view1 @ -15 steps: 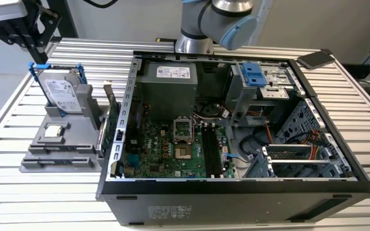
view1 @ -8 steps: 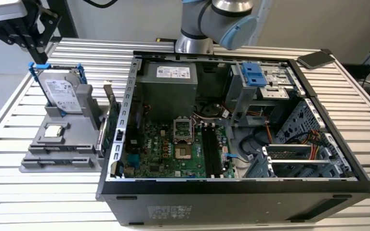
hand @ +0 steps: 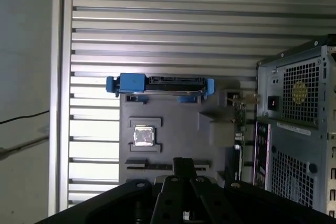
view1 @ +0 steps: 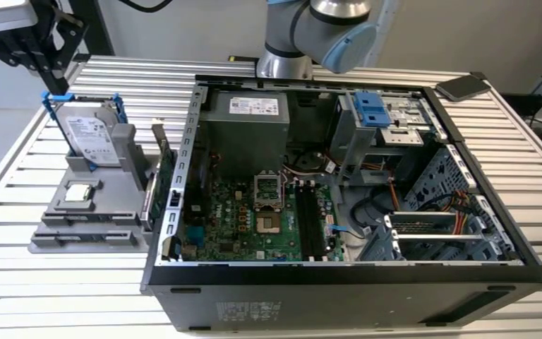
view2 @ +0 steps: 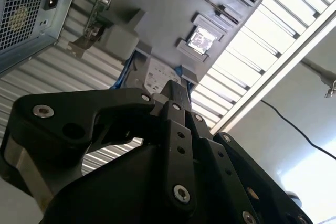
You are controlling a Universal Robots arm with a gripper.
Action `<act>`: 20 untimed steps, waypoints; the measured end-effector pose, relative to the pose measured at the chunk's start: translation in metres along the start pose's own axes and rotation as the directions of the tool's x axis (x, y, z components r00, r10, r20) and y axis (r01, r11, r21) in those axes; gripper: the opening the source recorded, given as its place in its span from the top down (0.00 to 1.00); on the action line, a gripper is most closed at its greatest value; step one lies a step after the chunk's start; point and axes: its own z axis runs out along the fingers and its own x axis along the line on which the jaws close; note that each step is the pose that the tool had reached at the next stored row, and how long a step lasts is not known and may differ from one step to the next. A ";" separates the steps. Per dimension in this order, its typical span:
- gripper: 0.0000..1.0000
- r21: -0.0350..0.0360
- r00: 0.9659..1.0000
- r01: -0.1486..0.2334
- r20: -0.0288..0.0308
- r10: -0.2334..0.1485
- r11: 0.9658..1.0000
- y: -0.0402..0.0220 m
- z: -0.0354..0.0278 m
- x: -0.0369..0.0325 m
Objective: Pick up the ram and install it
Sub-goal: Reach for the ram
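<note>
First wrist view: ram (hand: 149, 166) slotted in gray holder (hand: 173, 127), beneath hand (hand: 184, 163).

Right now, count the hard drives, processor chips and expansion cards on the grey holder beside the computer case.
Silver hard drive in blue caddy: 1
Small square silver processor chip: 1
Green expansion card with metal bracket: 1
Total: 3

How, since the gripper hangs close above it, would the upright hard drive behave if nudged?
Probably stiff and heavy for its size: the hard drive looks like a metal-cased block. It stands on edge in the gray holder, tall above its slot, so a sideways nudge might rock it, though the slot likely steadies it.
</note>
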 end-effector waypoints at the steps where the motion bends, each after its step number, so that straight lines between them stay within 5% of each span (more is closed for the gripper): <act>1: 1.00 0.000 1.000 0.000 0.000 0.000 1.000 -0.0010 -0.0001 0.0003; 20: 1.00 0.000 1.000 0.000 0.000 0.000 1.000 -0.0228 -0.0012 0.0060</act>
